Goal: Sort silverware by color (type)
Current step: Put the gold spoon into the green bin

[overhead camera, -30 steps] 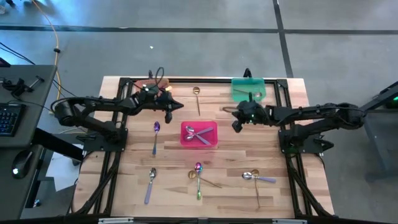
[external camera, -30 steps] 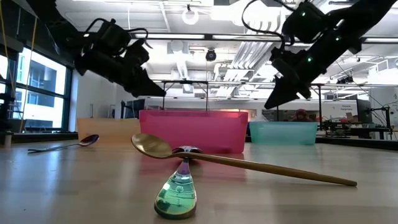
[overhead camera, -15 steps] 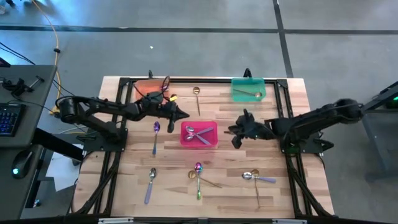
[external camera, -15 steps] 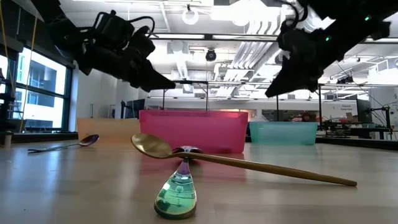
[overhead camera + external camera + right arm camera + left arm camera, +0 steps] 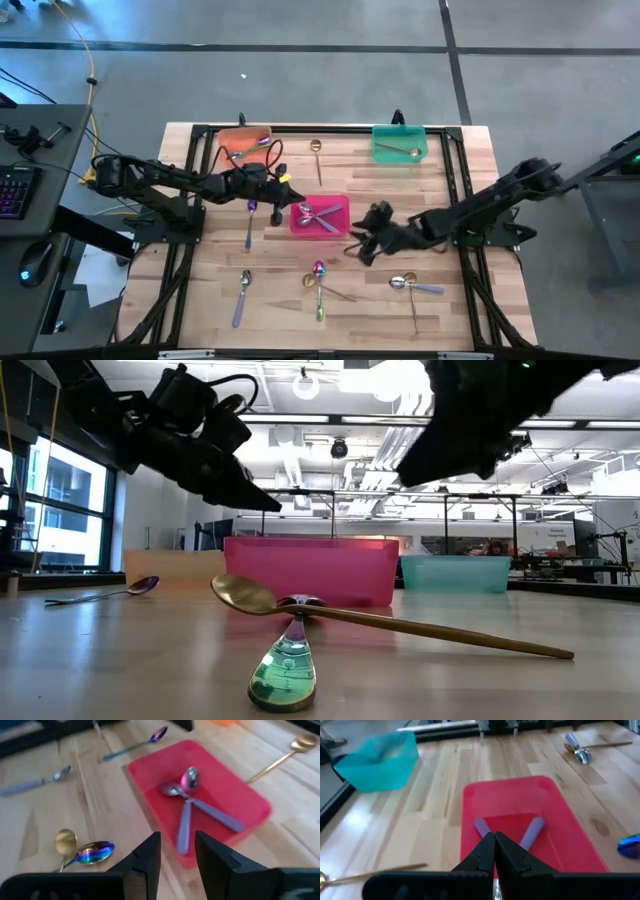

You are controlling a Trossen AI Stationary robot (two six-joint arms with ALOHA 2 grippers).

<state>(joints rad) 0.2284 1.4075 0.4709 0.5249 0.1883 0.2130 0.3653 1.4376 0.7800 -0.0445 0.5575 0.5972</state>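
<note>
Loose silverware low in the high view: iridescent purple-green spoon point(image 5: 319, 270) crossed with a slim gold spoon point(image 5: 340, 293) bottom centre, lilac-handled silver spoon point(image 5: 241, 293) lower left, silver spoon with a lilac handle point(image 5: 417, 286) over a gold one lower right. One iridescent spoon with a blue handle point(image 5: 250, 215) sits left of centre, one gold spoon point(image 5: 316, 152) top centre.

Right gripper point(image 5: 176, 854) hangs right of centre, fingers spread, holding nothing; likely positioned for the crossed pair. Left gripper point(image 5: 494, 851) sits at the pink bin's left edge, fingers pressed together, empty.

Pink plastic bin point(image 5: 296, 228), centre: two lilac-handled silver spoons crossed. Green bin point(image 5: 380, 153), upper right: one gold spoon. Orange bin point(image 5: 228, 139), upper left: at least one spoon; colour unclear.
</note>
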